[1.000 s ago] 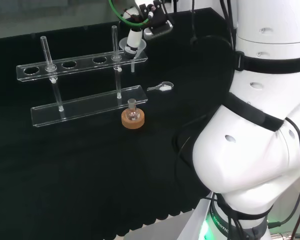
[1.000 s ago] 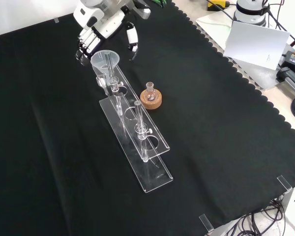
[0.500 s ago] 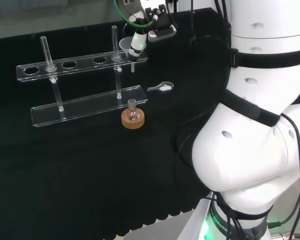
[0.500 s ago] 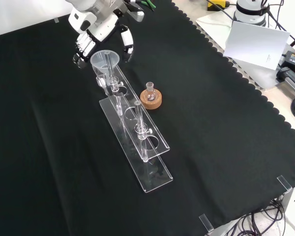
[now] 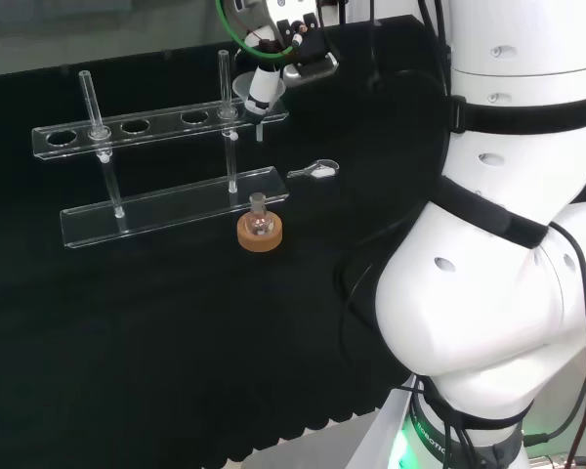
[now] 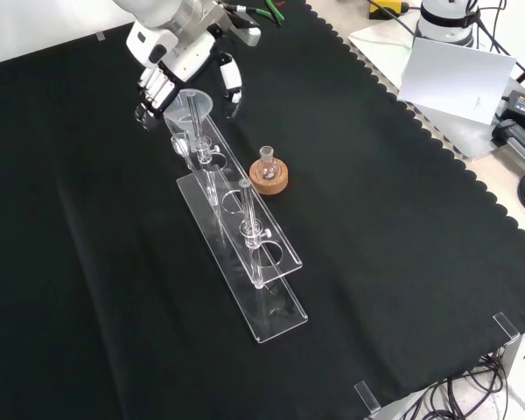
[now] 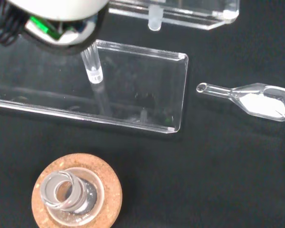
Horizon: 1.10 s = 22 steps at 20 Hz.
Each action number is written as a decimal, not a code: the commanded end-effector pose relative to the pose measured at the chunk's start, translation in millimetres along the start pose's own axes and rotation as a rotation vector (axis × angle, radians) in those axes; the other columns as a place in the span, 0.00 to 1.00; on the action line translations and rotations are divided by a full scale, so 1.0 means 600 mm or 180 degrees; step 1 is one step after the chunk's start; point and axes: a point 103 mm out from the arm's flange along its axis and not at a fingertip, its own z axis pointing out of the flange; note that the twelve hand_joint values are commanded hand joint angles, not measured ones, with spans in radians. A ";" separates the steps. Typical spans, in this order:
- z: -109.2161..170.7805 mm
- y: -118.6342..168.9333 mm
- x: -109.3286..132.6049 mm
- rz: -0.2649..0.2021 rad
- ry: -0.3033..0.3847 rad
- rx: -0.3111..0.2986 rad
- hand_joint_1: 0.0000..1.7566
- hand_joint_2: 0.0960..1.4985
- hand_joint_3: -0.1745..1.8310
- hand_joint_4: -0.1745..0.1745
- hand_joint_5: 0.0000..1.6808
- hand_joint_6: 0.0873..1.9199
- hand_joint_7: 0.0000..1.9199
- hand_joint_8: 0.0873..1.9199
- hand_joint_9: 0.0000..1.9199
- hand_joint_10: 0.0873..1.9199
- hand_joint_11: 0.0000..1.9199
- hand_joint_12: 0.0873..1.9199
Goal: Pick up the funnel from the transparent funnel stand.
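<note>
Fingers (image 6: 155, 87) of the black and white robot hand (image 6: 177, 54) curl downward on the left of the clear conical plastic funnel (image 6: 190, 106) in the front view, and the thumb reaches down on its right. The funnel's rim lies between them; whether they touch it cannot be told. The funnel sits in the end hole of the transparent two-tier acrylic funnel stand (image 6: 245, 254), at the stand's far end in the front view.

In the head view, the stand (image 5: 166, 207) spans the left half of the black cloth tabletop (image 5: 156, 352). The hand (image 5: 273, 59) is above the stand's right end, where the funnel (image 5: 250, 96) sits. A small clear glass flask on a round cork ring (image 5: 260, 230) stands just in front of the stand's lower tier. A small clear scoop holding white powder (image 5: 315, 170) lies right of the stand.

In the wrist view, the cork ring (image 7: 76, 194), the stand's lower tier (image 7: 133, 90) and the scoop (image 7: 256, 99) are close below.
</note>
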 end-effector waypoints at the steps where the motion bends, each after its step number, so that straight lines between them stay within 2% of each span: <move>1: 0.001 0.005 0.006 0.0049 -0.0110 -0.0057 0.51 0.29 0.41 0.49 0.07 0.00 0.02 0.09 0.17 0.38 0.07 0.79; 6: -0.004 0.001 -0.003 0.0096 -0.0202 -0.0112 0.51 0.30 0.41 0.48 0.10 0.00 0.00 0.22 0.21 0.35 0.08 0.79; 7: -0.004 0.001 -0.002 0.0095 -0.0198 -0.0132 0.51 0.30 0.41 0.48 0.12 0.00 0.00 0.24 0.22 0.34 0.08 0.79; 8: 0.000 -0.002 -0.019 0.0057 -0.0116 -0.0165 0.51 0.30 0.41 0.48 0.13 0.00 0.00 0.26 0.23 0.34 0.08 0.79; 10: 0.001 -0.003 -0.026 0.0082 -0.0112 -0.0137 0.51 0.30 0.41 0.48 0.15 0.00 0.00 0.29 0.24 0.33 0.09 0.78; 14: 0.002 -0.007 -0.024 0.0098 -0.0063 -0.0099 0.50 0.31 0.40 0.49 0.15 0.00 0.00 0.27 0.18 0.35 0.07 0.78; 17: 0.003 -0.006 -0.028 0.0034 -0.0029 -0.0112 0.49 0.31 0.40 0.49 0.15 0.00 0.00 0.26 0.16 0.36 0.07 0.78; 19: 0.008 -0.004 -0.043 0.0017 0.0094 -0.0140 0.49 0.31 0.40 0.48 0.14 0.00 0.00 0.27 0.18 0.36 0.06 0.79; 22: 0.011 -0.004 -0.049 0.0004 0.0103 -0.0118 0.48 0.31 0.40 0.47 0.14 0.00 0.00 0.30 0.21 0.35 0.06 0.79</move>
